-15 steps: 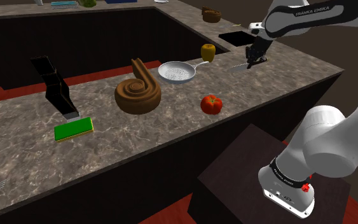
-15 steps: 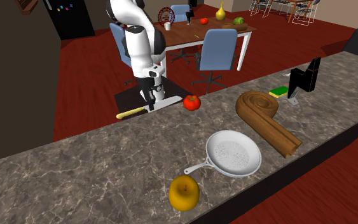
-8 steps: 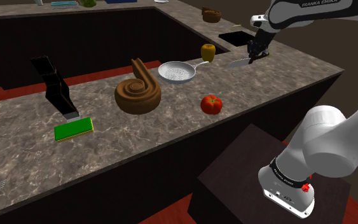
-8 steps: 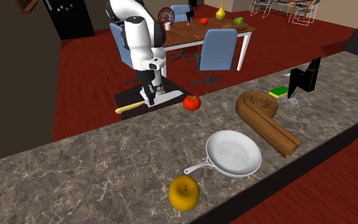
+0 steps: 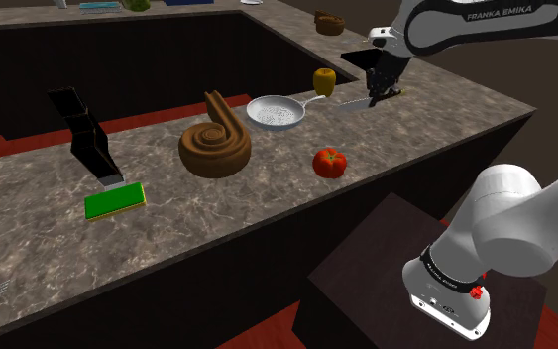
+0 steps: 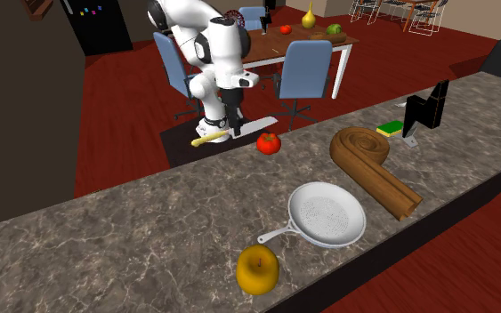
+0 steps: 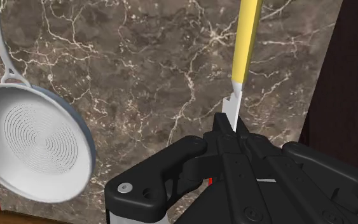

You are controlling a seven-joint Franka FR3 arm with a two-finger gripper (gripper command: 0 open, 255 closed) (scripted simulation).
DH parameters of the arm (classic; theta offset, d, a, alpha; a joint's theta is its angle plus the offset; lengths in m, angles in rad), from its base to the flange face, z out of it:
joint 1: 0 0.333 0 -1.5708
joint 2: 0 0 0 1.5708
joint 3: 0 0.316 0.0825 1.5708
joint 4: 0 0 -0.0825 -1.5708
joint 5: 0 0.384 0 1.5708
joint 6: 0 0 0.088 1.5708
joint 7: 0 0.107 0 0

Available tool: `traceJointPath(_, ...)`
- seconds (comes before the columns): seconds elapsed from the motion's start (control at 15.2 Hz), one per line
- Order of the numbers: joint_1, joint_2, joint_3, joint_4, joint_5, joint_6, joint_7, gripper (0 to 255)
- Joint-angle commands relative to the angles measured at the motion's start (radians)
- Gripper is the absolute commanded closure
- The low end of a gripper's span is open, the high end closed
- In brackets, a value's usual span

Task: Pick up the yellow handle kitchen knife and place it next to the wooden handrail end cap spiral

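**Knife gripped by the blade**

The yellow-handled knife (image 7: 245,44) is clamped at the blade, just past the handle, by the closed jaws, aloft over the table (image 5: 267,208) near the pan (image 5: 277,112). It is judged stiff, light, slick (thin steel may pivot).

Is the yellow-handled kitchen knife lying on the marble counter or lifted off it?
Lifted: the black gripper clasps the yellow-handled knife by its blade, clear above the marble counter.
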Motion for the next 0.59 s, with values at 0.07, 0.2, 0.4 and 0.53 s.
traceJointPath(0.07,0.013,-0.023,0.070,-0.033,0.010,-0.005,0.081,255)
traceJointPath(0.2,0.027,-0.028,0.113,-0.049,0.022,-0.005,0.133,255)
traceJointPath(0.4,0.054,-0.027,0.176,-0.063,0.043,-0.004,0.209,255)
traceJointPath(0.53,0.073,-0.020,0.216,-0.067,0.059,-0.002,0.259,255)
